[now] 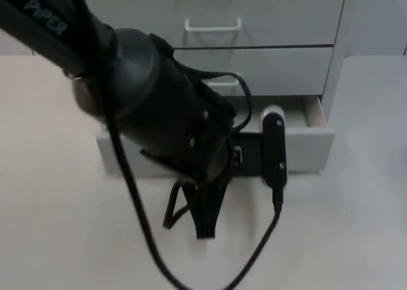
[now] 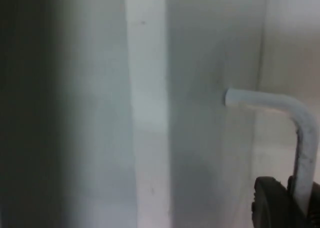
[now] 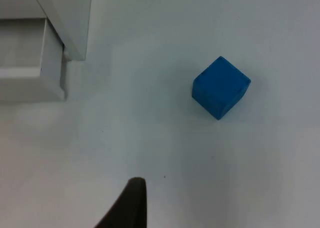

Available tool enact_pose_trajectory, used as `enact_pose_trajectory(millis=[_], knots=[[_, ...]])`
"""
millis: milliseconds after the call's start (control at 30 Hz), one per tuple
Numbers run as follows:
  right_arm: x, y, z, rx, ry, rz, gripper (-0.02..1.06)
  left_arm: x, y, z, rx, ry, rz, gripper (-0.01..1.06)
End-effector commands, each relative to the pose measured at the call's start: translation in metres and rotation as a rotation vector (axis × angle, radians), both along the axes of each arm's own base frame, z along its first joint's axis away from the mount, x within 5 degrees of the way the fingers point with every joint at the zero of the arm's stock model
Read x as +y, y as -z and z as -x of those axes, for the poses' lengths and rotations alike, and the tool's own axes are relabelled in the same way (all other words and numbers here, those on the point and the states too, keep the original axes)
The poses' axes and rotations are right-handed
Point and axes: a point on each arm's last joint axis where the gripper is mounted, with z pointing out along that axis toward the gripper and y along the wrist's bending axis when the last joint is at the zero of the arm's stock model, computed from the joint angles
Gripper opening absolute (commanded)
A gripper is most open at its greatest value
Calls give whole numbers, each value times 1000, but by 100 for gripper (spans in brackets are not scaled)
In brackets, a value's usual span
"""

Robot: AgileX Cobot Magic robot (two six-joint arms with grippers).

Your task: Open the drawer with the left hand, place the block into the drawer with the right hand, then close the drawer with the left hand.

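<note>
In the top view, a white cabinet (image 1: 254, 23) is seen at the back of the counter (image 1: 51, 207), and its lowest drawer (image 1: 311, 137) is pulled out part way. The left arm (image 1: 127, 93) is stretched across the front of that drawer, most likely because the drawer is being opened by it. The left end effector (image 1: 205, 223) is pointed down in front of the drawer, and much of the drawer front is hidden behind the arm. Its fingers are almost pressed together. In the left wrist view, a white handle (image 2: 295, 123) is seen very close against a pale drawer front (image 2: 200, 63), with a black fingertip (image 2: 275, 203) just beside it. The handle is being pinched. In the right wrist view, the blue block (image 3: 220, 87) is seen resting alone on the counter, well apart from the cabinet's corner (image 3: 70, 23) and the pulled-out drawer. Nothing is held by the right end effector (image 3: 127, 205); one dark fingertip is seen above the bare counter, and the fingers are spread wide. The right arm seems to be waiting until the drawer is open enough.
</note>
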Motion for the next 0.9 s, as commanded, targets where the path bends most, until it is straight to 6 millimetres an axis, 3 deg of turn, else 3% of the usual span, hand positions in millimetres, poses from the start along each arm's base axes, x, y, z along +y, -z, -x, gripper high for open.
enact_pose_trajectory(millis=[0, 100, 467, 867], knots=[[-1, -1, -1, -16, 5, 11, 105, -4, 3, 25, 92, -8, 77, 0], [-2, -1, -1, -23, 4, 14, 105, -3, -2, 44, 128, -24, 100, 0], [-2, -1, -1, -25, 4, 22, 105, -8, 0, 74, 224, -56, 173, 0], [-2, -1, -2, -30, 4, 22, 105, -10, -1, 76, 219, -15, 161, 0]])
